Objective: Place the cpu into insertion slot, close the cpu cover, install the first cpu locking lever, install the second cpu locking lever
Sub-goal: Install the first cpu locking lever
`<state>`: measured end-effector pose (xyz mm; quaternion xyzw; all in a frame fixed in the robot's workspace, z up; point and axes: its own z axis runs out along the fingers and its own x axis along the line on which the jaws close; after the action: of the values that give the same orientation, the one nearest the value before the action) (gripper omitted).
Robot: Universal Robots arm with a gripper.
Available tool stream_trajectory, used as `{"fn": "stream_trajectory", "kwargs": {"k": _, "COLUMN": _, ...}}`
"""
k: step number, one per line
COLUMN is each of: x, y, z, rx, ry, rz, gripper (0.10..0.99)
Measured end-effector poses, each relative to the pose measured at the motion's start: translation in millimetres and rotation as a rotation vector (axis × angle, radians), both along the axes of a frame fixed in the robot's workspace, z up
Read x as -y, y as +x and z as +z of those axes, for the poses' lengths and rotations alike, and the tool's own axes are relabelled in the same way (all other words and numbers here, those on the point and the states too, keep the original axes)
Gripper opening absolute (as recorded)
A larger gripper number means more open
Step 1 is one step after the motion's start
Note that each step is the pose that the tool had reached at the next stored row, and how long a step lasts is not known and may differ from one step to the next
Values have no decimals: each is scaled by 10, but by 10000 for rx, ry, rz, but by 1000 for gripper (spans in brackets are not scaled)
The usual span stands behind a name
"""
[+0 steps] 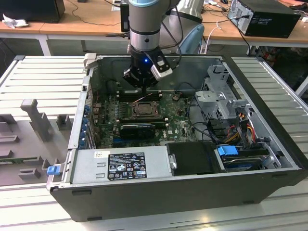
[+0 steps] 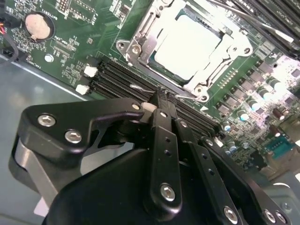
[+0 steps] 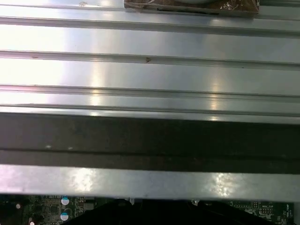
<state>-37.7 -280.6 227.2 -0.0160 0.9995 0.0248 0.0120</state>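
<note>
Ribbed metal table (image 1: pixel 43 77) with wooden desks behind; an open computer case (image 1: pixel 192 187) lies on it, green motherboard (image 1: pixel 178 126) exposed. The gripper (image 2: pixel 161 105) hangs just behind the insertion slot (image 1: pixel 143 109), fingers (image 2: pixel 163 140) pressed together on nothing I can make out, tips near the black memory slots (image 2: pixel 122 82). The cpu (image 2: pixel 187 47) sits in the slot, the cpu cover (image 2: pixel 213 70) apparently closed around it.
</note>
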Motion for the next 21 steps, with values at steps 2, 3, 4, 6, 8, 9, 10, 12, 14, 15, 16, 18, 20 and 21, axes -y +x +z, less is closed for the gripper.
{"fn": "stream_trajectory", "kwargs": {"k": 2, "x": -1, "y": 27, "z": -12, "rx": 0, "ry": 0, "rz": 1, "gripper": 106}}
{"fn": "stream_trajectory", "kwargs": {"k": 3, "x": -2, "y": 42, "z": -19, "rx": 1, "ry": 0, "rz": 0, "gripper": 106}}
{"fn": "stream_trajectory", "kwargs": {"k": 4, "x": -3, "y": 55, "z": -25, "rx": 0, "ry": 0, "rz": 0, "gripper": 106}}
{"fn": "stream_trajectory", "kwargs": {"k": 6, "x": -4, "y": 72, "z": -45, "rx": 1, "ry": 0, "rz": -1, "gripper": 106}}
{"fn": "stream_trajectory", "kwargs": {"k": 8, "x": -6, "y": 94, "z": -60, "rx": 1, "ry": 1, "rz": 0, "gripper": 106}}
{"fn": "stream_trajectory", "kwargs": {"k": 9, "x": -7, "y": 103, "z": -68, "rx": 1, "ry": 1, "rz": 0, "gripper": 106}}
{"fn": "stream_trajectory", "kwargs": {"k": 10, "x": -7, "y": 110, "z": -75, "rx": 1, "ry": 1, "rz": 0, "gripper": 106}}
{"fn": "stream_trajectory", "kwargs": {"k": 12, "x": -8, "y": 123, "z": -87, "rx": 1, "ry": 0, "rz": 0, "gripper": 106}}
{"fn": "stream_trajectory", "kwargs": {"k": 14, "x": -9, "y": 132, "z": -100, "rx": 1, "ry": 1, "rz": 1, "gripper": 106}}
{"fn": "stream_trajectory", "kwargs": {"k": 15, "x": -9, "y": 136, "z": -108, "rx": 1, "ry": 1, "rz": 0, "gripper": 106}}
{"fn": "stream_trajectory", "kwargs": {"k": 16, "x": -10, "y": 139, "z": -114, "rx": 0, "ry": 1, "rz": 0, "gripper": 106}}
{"fn": "stream_trajectory", "kwargs": {"k": 18, "x": -10, "y": 147, "z": -129, "rx": 1, "ry": 1, "rz": 0, "gripper": 106}}
{"fn": "stream_trajectory", "kwargs": {"k": 20, "x": -11, "y": 151, "z": -147, "rx": 0, "ry": -1, "rz": -1, "gripper": 106}}
{"fn": "stream_trajectory", "kwargs": {"k": 21, "x": -11, "y": 152, "z": -156, "rx": 1, "ry": -2, "rz": -2, "gripper": 106}}
